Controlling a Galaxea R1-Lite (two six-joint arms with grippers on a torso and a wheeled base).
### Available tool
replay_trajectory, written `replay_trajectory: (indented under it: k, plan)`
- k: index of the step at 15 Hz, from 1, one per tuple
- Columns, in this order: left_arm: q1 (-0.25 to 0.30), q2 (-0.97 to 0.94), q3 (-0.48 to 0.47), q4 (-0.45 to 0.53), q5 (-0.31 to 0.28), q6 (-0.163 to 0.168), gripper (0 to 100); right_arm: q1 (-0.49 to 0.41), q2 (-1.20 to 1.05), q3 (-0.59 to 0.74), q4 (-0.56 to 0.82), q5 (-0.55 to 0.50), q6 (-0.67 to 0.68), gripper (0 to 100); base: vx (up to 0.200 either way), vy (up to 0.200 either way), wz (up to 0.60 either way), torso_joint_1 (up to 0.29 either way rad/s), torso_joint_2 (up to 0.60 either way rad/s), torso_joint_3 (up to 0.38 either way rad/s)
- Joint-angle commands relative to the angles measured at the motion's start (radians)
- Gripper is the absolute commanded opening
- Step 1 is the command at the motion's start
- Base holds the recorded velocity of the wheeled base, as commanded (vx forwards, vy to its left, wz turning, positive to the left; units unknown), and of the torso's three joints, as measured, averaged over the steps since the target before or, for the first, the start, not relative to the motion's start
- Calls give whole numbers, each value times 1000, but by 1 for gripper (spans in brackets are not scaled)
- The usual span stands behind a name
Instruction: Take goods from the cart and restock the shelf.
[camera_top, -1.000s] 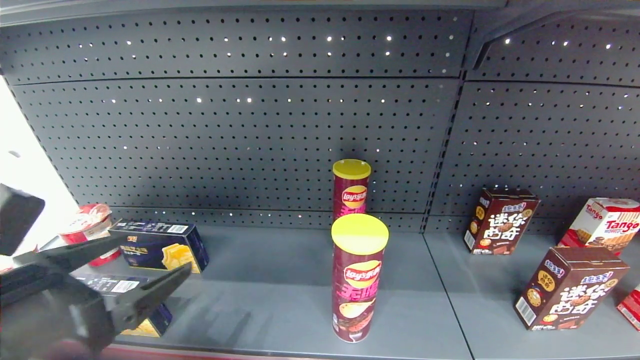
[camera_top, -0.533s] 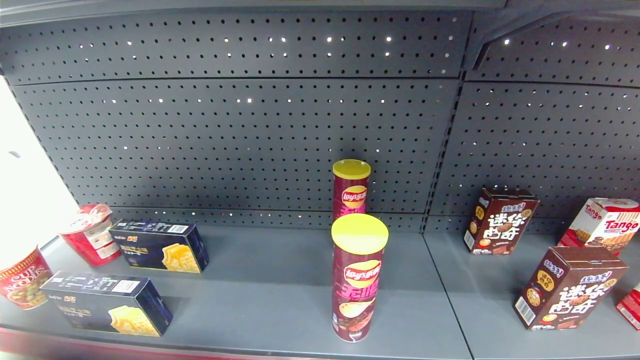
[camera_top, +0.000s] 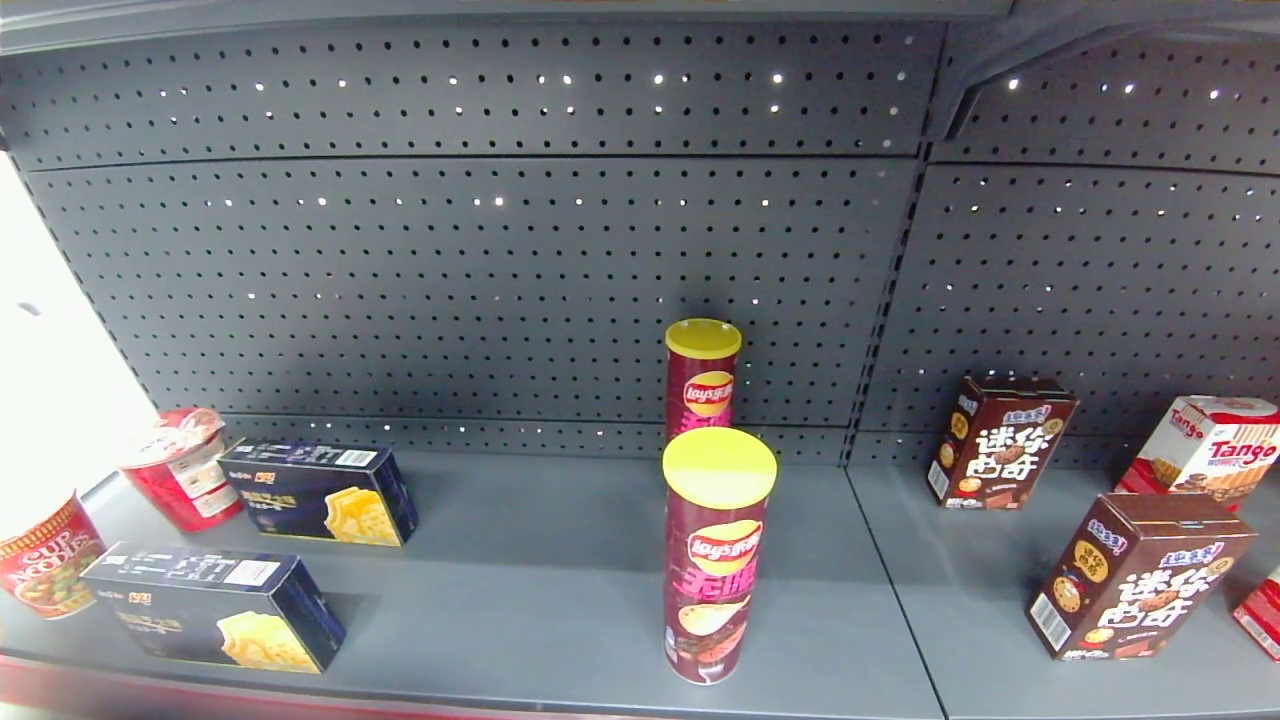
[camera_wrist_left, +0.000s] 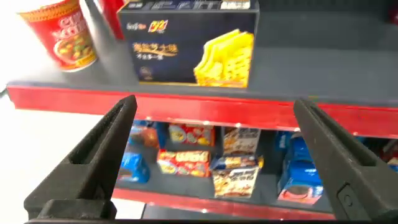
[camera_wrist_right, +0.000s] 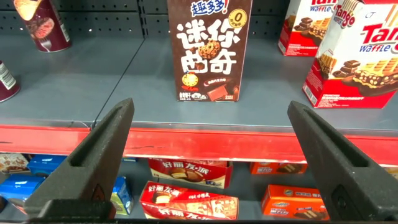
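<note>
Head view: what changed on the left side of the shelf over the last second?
The left gripper, open over the front navy snack box a second ago, pulled back toward the robot, off the shelf; its jaws are open and hold nothing. That box, the rear navy snack box, noodle cups, chip cans and cookie boxes stayed put.

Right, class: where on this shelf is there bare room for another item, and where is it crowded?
The widest bare shelf lies between the blue boxes and the chip cans. A narrower strip runs between the cans and the brown boxes. Crowded: the left end with cups, the right end by the wafer box.
</note>
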Motion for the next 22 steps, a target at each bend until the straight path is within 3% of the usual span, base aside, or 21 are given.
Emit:
replay_trajectory:
  k: [1,3,17,22]
  plan:
    - [-8,-60,31,-44,-31,-14,100,0,1,0,0,0,1,100,0,0,0,0,0,0]
    - [-17,-105,34,-55,-56,-16,100,0,1,0,0,0,0,100,0,0,0,0,0,0]
    - [-17,-105,33,-53,-51,-19,100,0,1,0,0,0,0,100,0,0,0,0,0,0]
    - [-17,-105,34,-53,-43,-24,100,0,1,0,0,2,0,100,-120,0,0,5,0,0]
